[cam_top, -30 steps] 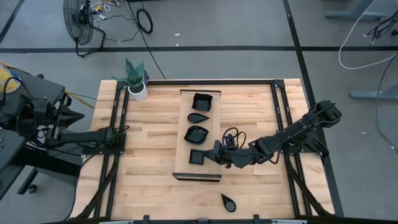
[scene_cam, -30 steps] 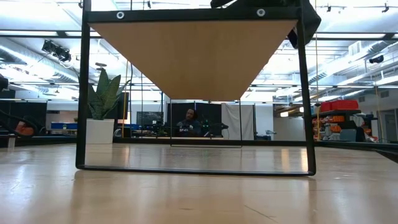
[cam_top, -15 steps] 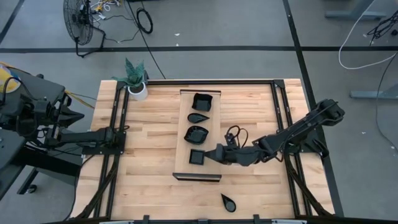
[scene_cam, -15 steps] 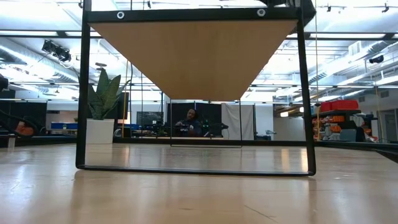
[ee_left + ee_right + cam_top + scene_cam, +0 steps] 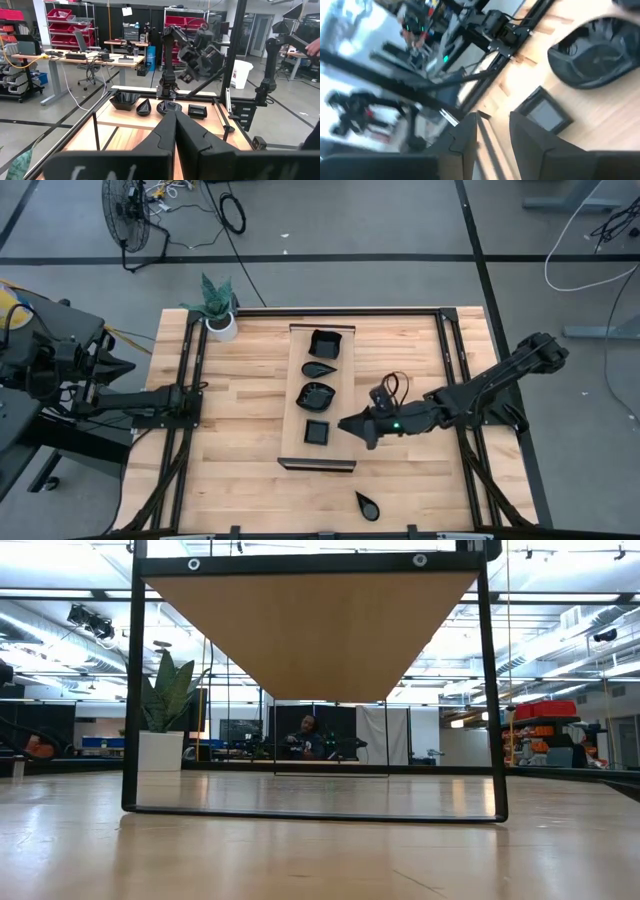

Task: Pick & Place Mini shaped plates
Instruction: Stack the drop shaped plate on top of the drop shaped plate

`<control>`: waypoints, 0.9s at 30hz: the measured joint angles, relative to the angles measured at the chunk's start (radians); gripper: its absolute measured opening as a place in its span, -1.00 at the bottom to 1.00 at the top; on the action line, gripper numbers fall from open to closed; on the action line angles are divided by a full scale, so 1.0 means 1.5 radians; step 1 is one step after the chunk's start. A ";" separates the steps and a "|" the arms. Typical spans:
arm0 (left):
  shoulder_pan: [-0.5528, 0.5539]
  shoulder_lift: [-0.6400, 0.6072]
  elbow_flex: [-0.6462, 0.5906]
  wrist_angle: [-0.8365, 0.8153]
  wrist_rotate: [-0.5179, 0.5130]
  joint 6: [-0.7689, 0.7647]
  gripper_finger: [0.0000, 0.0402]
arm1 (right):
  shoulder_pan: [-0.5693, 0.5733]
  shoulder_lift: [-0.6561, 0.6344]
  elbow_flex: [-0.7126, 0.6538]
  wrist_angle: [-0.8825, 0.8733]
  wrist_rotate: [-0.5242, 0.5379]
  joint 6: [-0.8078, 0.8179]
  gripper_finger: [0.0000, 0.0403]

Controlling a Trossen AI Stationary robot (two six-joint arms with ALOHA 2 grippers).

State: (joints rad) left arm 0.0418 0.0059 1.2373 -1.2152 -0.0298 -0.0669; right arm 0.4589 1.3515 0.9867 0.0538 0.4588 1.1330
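Four mini shaped plates, glossy black, lie in a row on the long pale board (image 5: pixel 294 395): a wavy-rimmed bowl (image 5: pixel 326 342), a teardrop (image 5: pixel 320 368), a leaf-shaped bowl (image 5: pixel 316 394) and a square (image 5: pixel 317 431). Another teardrop plate (image 5: pixel 367 504) rests on the table near its near edge. My right gripper (image 5: pixel 346 424) hovers just right of the square plate (image 5: pixel 547 114), open, with nothing between its fingers (image 5: pixel 492 135). My left gripper (image 5: pixel 200 388) waits at the table's left side, shut (image 5: pixel 175 125).
A small white pot with a green plant (image 5: pixel 219 315) stands at the table's far left corner. Black frame rails (image 5: pixel 450 370) run along the table's left and right sides. Bare wood lies on both sides of the board.
My right gripper has risen and drawn back a little toward the table's right edge, away from the square plate, rolling about its own axis as it went. The square plate stays flat on the board.
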 joint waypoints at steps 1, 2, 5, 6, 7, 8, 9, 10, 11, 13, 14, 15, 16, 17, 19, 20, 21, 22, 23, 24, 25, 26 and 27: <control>0.000 0.000 0.000 0.000 0.000 0.000 -0.93 | 0.000 -0.009 0.000 -0.011 -0.007 -0.028 -0.41; 0.000 0.000 0.000 0.000 0.000 0.001 -0.93 | 0.001 -0.018 0.000 -0.027 -0.014 -0.052 -0.41; 0.000 0.000 0.000 0.000 0.000 0.000 -0.93 | 0.007 -0.044 0.000 -0.070 -0.032 -0.126 -0.41; 0.000 0.000 0.000 0.000 0.000 0.001 -0.93 | 0.009 -0.051 0.000 -0.082 -0.038 -0.151 -0.41; 0.000 0.000 0.000 0.000 0.000 0.000 -0.93 | 0.013 -0.058 0.000 -0.092 -0.048 -0.179 -0.41; 0.000 0.000 0.000 0.000 0.000 0.000 -0.93 | 0.017 -0.064 0.000 -0.105 -0.055 -0.211 -0.41; 0.000 0.000 0.000 0.000 0.000 0.000 -0.93 | 0.022 -0.070 0.000 -0.117 -0.066 -0.241 -0.41; 0.000 0.000 0.000 0.000 0.000 0.001 -0.93 | 0.027 -0.074 0.000 -0.126 -0.073 -0.271 -0.41; 0.000 0.000 0.000 0.000 0.000 0.000 -0.93 | 0.033 -0.079 0.000 -0.135 -0.081 -0.294 -0.41; 0.000 0.000 0.000 0.000 0.000 0.000 -0.93 | 0.048 -0.084 0.000 -0.153 -0.091 -0.326 -0.41; 0.000 0.000 0.000 0.000 0.000 0.001 -0.93 | 0.056 -0.084 0.000 -0.158 -0.092 -0.335 -0.41; 0.000 0.000 0.000 0.000 0.000 0.000 -0.93 | 0.065 -0.084 0.000 -0.164 -0.092 -0.339 -0.41; 0.000 0.000 0.000 0.000 0.000 0.000 -0.93 | 0.075 -0.084 0.000 -0.169 -0.092 -0.342 -0.41; 0.000 0.000 0.000 0.000 0.000 0.000 -0.93 | 0.084 -0.084 0.000 -0.171 -0.092 -0.342 -0.41; 0.000 0.000 0.000 0.000 0.000 0.000 -0.93 | 0.103 -0.078 0.000 -0.170 -0.092 -0.343 -0.41; 0.000 0.000 0.000 0.000 0.000 0.000 -0.93 | 0.114 -0.075 0.000 -0.171 -0.092 -0.344 -0.41; 0.000 0.000 0.000 0.000 0.000 0.000 -0.93 | 0.124 -0.071 0.000 -0.172 -0.092 -0.348 -0.41; 0.000 0.000 0.000 0.000 0.000 0.000 -0.93 | 0.134 -0.067 0.000 -0.172 -0.092 -0.356 -0.41; 0.000 0.000 0.000 0.000 0.000 0.000 -0.93 | 0.144 -0.063 0.000 -0.171 -0.092 -0.371 -0.41; 0.000 0.000 0.000 0.000 0.000 0.000 -0.93 | 0.156 -0.059 0.000 -0.171 -0.093 -0.392 -0.41; 0.000 0.000 0.000 0.000 0.000 0.001 -0.93 | 0.166 -0.053 0.000 -0.172 -0.100 -0.417 -0.41; 0.000 0.000 0.000 0.000 0.000 0.000 -0.93 | 0.176 -0.048 0.000 -0.171 -0.115 -0.448 -0.41; 0.000 0.000 0.000 0.000 0.000 0.000 -0.93 | 0.185 -0.041 0.000 -0.171 -0.131 -0.482 -0.41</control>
State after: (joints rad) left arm 0.0418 0.0059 1.2371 -1.2152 -0.0299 -0.0669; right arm 0.7369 1.2902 0.9867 -0.2028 0.2626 0.4106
